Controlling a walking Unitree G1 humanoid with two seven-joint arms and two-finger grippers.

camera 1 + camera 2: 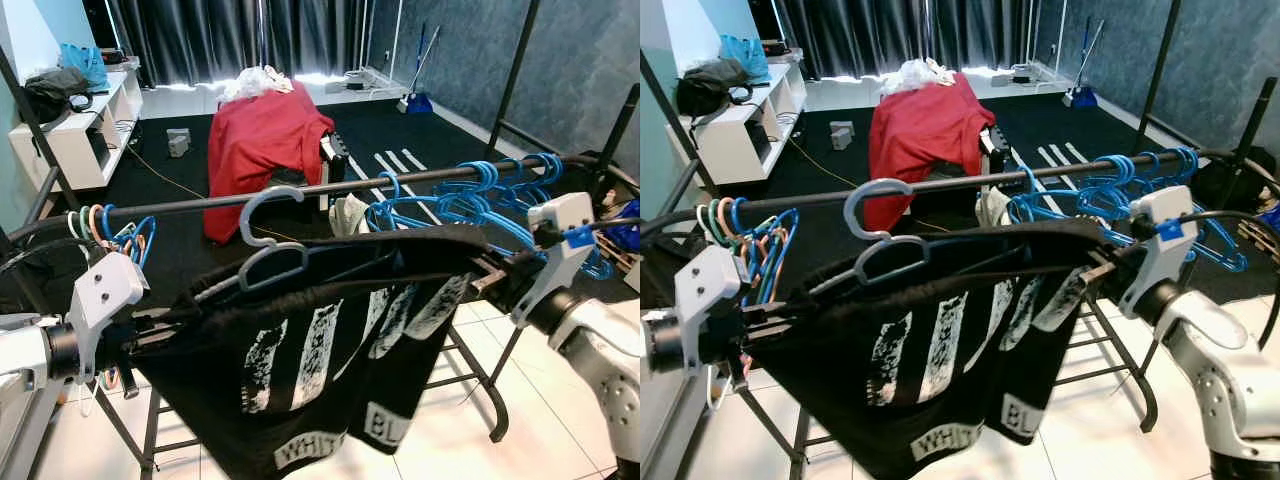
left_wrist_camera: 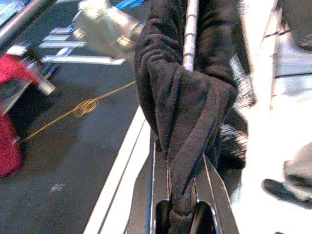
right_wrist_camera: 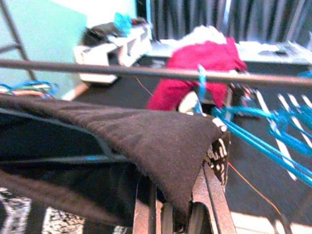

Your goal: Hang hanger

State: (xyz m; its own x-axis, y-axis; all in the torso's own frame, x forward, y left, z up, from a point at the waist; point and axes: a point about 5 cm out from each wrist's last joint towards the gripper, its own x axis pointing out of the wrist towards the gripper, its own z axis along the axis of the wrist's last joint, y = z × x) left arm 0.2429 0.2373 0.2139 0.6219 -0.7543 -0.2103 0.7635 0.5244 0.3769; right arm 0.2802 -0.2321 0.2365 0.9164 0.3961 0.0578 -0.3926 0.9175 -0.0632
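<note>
— Where's the hanger?

— I see the grey hanger (image 1: 268, 262) inside the black garment (image 1: 330, 350), hook in front of the rail (image 1: 330, 186), not over it.

— And your 2 grippers?

— My left gripper (image 2: 181, 204) is pinched on 1 bunched end of the cloth, my right gripper (image 3: 175, 207) clamped on the other corner. Blue hangers (image 1: 480, 195) crowd the rail to the right; a red cloth (image 1: 262, 140) lies beyond.
</note>
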